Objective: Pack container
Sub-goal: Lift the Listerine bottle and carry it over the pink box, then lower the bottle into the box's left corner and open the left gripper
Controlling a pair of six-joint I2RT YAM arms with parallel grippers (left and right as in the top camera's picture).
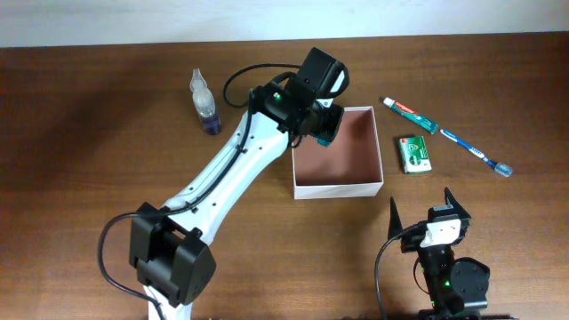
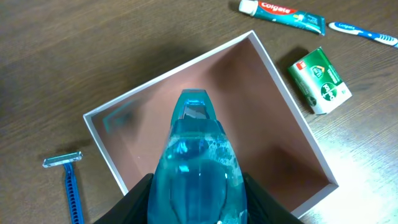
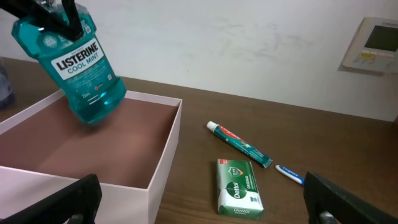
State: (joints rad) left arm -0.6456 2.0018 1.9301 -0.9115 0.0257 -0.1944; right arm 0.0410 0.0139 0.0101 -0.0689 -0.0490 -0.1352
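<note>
Gripping the mouthwash bottle base-down, our left hand hangs over the container, which lies directly below it.

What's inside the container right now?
Only bare reddish-brown floor shows in the container. The mouthwash bottle, held tilted by the left gripper, hangs over its far left corner; the floor beneath it is covered, and contact can't be told.

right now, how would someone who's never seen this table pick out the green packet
Find the white square box at the middle of the wooden table. Just off its right wall lies the green packet, flat on the wood. Its neighbours, the toothpaste tube and toothbrush, are long and thin; it is the only short green block.
</note>
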